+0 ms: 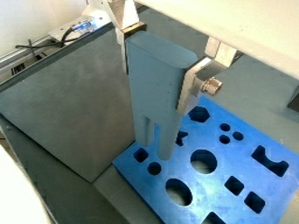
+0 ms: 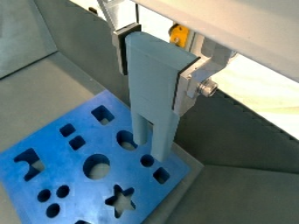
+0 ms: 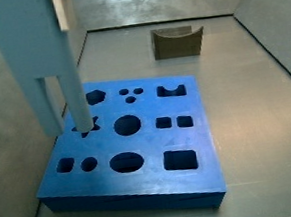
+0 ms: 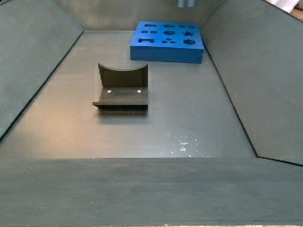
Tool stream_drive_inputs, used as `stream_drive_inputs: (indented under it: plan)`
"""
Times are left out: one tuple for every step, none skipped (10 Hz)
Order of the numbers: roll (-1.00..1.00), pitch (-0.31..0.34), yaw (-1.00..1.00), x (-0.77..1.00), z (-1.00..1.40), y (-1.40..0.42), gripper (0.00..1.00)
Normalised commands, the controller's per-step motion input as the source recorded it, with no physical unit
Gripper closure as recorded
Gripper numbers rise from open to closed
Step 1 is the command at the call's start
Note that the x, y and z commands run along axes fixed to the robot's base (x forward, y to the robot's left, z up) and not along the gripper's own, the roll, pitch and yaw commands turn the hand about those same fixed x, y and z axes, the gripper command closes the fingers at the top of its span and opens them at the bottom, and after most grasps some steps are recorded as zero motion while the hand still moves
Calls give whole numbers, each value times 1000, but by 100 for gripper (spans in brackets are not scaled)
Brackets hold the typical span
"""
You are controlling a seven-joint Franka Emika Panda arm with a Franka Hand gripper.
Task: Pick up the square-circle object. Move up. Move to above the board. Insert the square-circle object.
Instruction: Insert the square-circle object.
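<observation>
My gripper [image 1: 156, 63] is shut on the top of the square-circle object [image 1: 152, 96], a tall pale grey-blue slab that hangs upright, prongs down. It shows the same way in both wrist views [image 2: 153, 70]. The silver fingers [image 2: 187, 87] clamp the slab's two narrow sides. The two prongs [image 2: 155, 136] hang above the bright-blue board [image 2: 52, 166] near one edge. In a side view the slab [image 3: 32, 45] stands over the board's [image 3: 153, 142] left edge, its prong tips by the star hole [image 3: 86, 123]. The tips are not inside a hole. The gripper itself is out of one side view and barely in the other.
The dark fixture [image 4: 122, 89] stands on the grey floor, well away from the board [image 4: 166, 58]; it also shows in a side view [image 3: 177, 41] behind the board. Sloping grey walls [image 1: 70, 96] enclose the floor close to the board.
</observation>
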Motion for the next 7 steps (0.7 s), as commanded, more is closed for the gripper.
stream_drive_inputs:
  plan:
    - [-21,-36,0,-54,-417,0,100]
    - [0,0,0,0,-17,-6,100]
    - [-10,-24,14,0,-340,-37,100]
    - [-31,-27,34,0,-337,-40,100]
    - [-17,0,0,0,0,-6,100]
    - [-1,-3,0,0,-26,-6,100]
    - [-17,-43,0,-109,-389,-6,100]
